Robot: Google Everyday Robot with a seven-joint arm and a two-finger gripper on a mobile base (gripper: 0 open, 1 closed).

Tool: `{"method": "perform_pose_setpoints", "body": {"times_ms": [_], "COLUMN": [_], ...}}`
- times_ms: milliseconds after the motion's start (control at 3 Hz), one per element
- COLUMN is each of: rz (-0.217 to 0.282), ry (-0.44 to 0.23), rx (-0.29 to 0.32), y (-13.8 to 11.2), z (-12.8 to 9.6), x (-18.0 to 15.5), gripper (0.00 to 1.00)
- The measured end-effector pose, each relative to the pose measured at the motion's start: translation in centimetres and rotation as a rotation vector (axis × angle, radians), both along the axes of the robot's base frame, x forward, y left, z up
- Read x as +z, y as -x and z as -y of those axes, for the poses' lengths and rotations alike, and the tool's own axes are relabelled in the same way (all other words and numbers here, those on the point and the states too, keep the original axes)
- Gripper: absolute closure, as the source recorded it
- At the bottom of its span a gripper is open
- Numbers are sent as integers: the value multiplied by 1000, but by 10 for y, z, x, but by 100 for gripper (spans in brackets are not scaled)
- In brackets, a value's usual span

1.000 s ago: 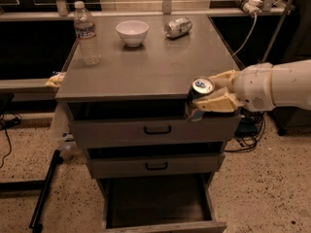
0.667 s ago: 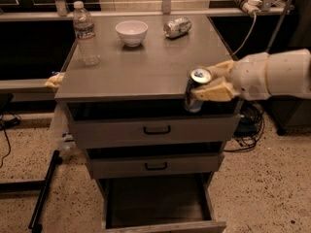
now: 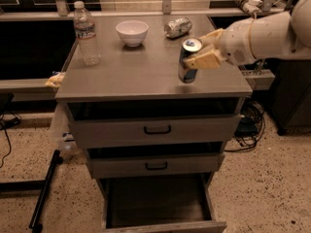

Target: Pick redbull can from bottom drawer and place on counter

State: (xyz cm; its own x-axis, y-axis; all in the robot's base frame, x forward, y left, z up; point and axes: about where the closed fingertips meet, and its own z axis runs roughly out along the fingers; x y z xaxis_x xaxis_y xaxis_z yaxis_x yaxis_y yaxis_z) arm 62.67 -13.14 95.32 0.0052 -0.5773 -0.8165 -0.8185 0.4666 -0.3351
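Note:
The redbull can [image 3: 187,64], blue and silver with a silver top, is upright over the right front part of the counter [image 3: 136,72]. My gripper [image 3: 203,51] comes in from the right on a white arm and is shut on the can, tan fingers [image 3: 206,59] wrapped around its upper half. The can's base is at or just above the counter surface; I cannot tell if it touches. The bottom drawer [image 3: 158,200] is pulled open below, its dark interior showing nothing inside.
On the counter stand a clear water bottle [image 3: 86,33] at the back left, a white bowl [image 3: 131,32] at the back middle and a plain silvery can [image 3: 178,26] lying on its side to the right of it. Two shallower drawers with black handles [image 3: 157,129] are slightly open.
My gripper has carried the redbull can from beside the cabinet's right front edge up and inward, so it is now over the counter top.

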Motion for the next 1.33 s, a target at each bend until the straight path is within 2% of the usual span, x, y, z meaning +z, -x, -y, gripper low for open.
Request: {"method": "perform_pose_setpoints", "body": {"times_ms": [333, 667, 1333], "rz": [-41, -107, -229], "ry": [-21, -53, -104], "rx": [-30, -66, -125], "y": [-27, -46, -62], "z": [1, 5, 16], "x": [-5, -17, -42], "gripper": [100, 100, 100]}}
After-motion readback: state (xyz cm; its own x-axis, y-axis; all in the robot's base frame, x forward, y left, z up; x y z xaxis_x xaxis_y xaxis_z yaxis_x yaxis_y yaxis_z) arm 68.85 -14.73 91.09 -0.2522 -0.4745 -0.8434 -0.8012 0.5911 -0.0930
